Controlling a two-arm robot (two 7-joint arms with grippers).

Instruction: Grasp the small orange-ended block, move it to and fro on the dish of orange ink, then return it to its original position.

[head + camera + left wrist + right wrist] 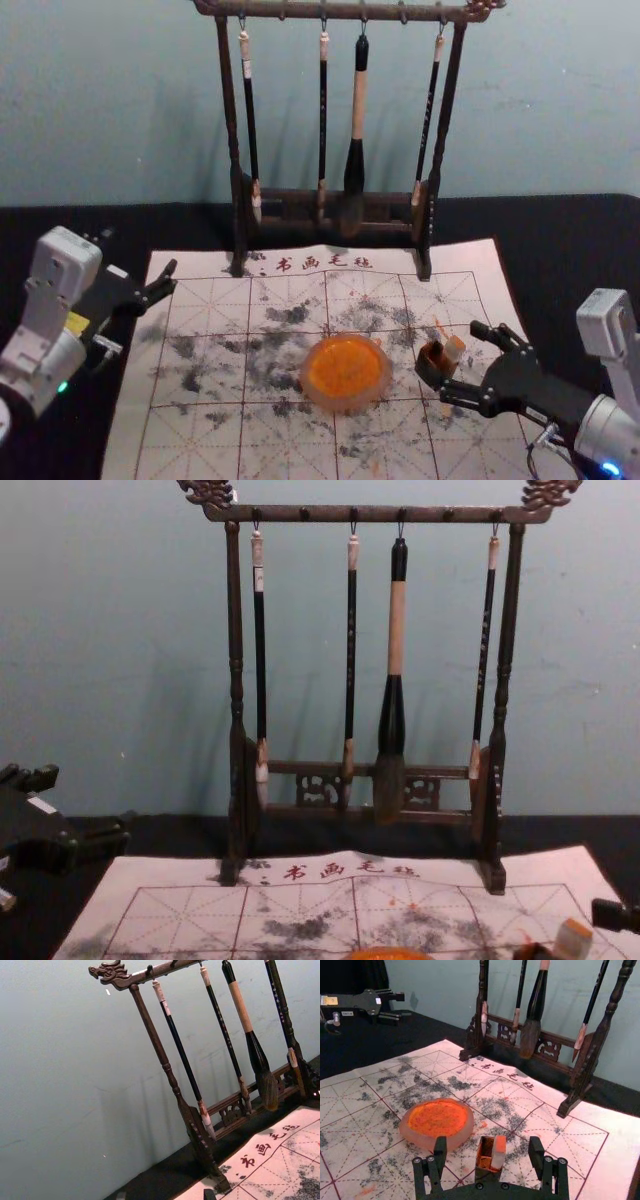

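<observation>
Head view, left to right: near the back-left corner of the writing mat (pixel 200 440), the left gripper (pixel 171 280) hangs idle by the mat's left edge, its 2 fingers parted with nothing between them. Next comes the brush rack (pixel 230 120), feet on the mat's back edge, 4 brushes (pixel 358 110) hanging from it. Toward the middle of the mat lies the dish (pixel 312 394) of orange ink (pixel 345 368), the next stop once the block is up.

To the right of the dish, between it and the mat's right edge, I see the small dark holder (pixel 431 376) and the orange-ended block (pixel 454 348). The block's long axis is near upright with a slight lean to the right, orange end on top; whether it sits inside the holder or rests against its wall, I can't tell.

The right gripper (pixel 465 362) reaches in over the mat's right edge and is much the nearer of the 2. It is released, its fingers wide around the line to the block, which lies ahead of the palm, toward the dish, and looks a bit closer to the finger on the rack's side. I'd say it wants a small shift toward the rack to center, then a squeeze across the block's upright sides, without nipping the holder.
</observation>
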